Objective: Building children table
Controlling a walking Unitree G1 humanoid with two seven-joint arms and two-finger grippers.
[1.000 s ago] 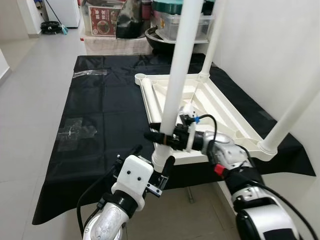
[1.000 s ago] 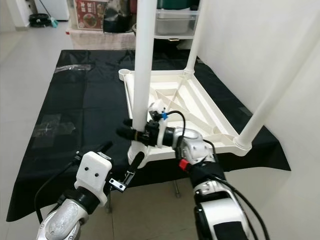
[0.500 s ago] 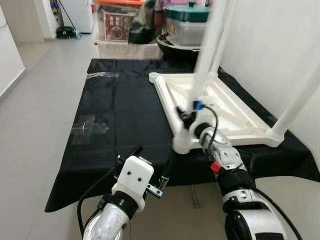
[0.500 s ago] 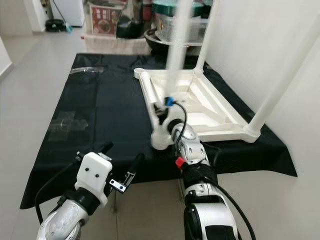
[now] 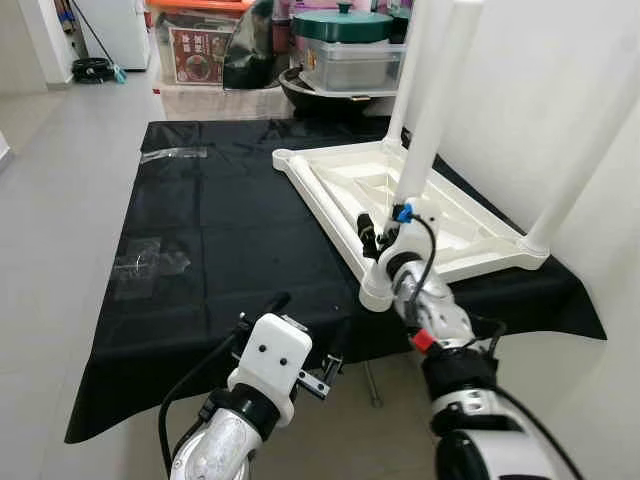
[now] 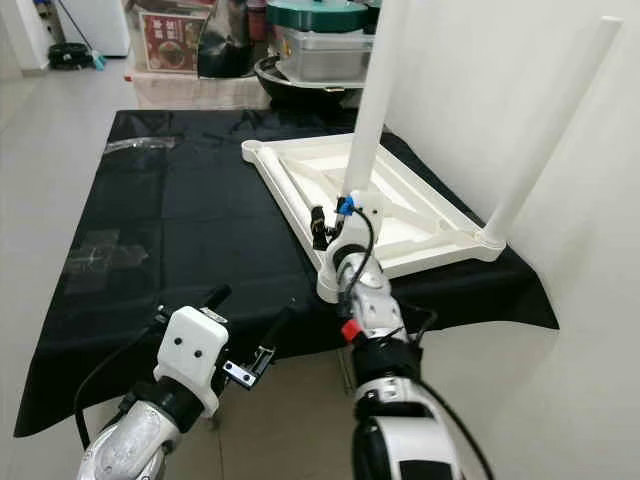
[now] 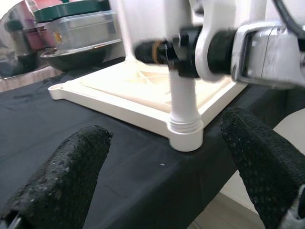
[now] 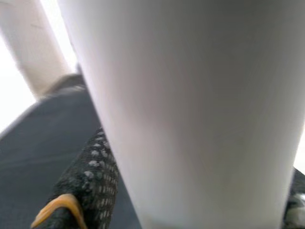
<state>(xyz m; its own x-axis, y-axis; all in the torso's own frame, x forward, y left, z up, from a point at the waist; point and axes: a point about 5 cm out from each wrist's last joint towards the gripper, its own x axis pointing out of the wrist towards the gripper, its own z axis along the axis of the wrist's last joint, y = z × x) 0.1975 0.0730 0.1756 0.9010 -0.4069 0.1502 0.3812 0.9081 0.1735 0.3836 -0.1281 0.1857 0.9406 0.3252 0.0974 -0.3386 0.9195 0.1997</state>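
A white children's table top (image 5: 345, 180) lies upside down on a black cloth (image 5: 220, 230), with white legs standing up from its corners. The nearest leg (image 5: 432, 120) rises from the front corner socket (image 5: 375, 292). My right gripper (image 5: 372, 236) is shut around this leg just above the socket; in the right wrist view the leg (image 8: 190, 109) sits close against one finger (image 8: 90, 181). My left gripper (image 5: 305, 322) hangs open low in front of the cloth's edge, facing the socket (image 7: 186, 129), with nothing between its fingers (image 7: 62, 181).
Two more legs stand at the far corner (image 5: 410, 70) and the right corner (image 5: 590, 130). A white wall (image 5: 540, 60) is close on the right. Storage boxes and pots (image 5: 350, 50) crowd the back. Grey floor (image 5: 50, 200) lies to the left.
The whole picture has shifted with the camera. My right wrist has turned from pointing left to pointing forward, still holding the near leg. The left gripper stays open and low.
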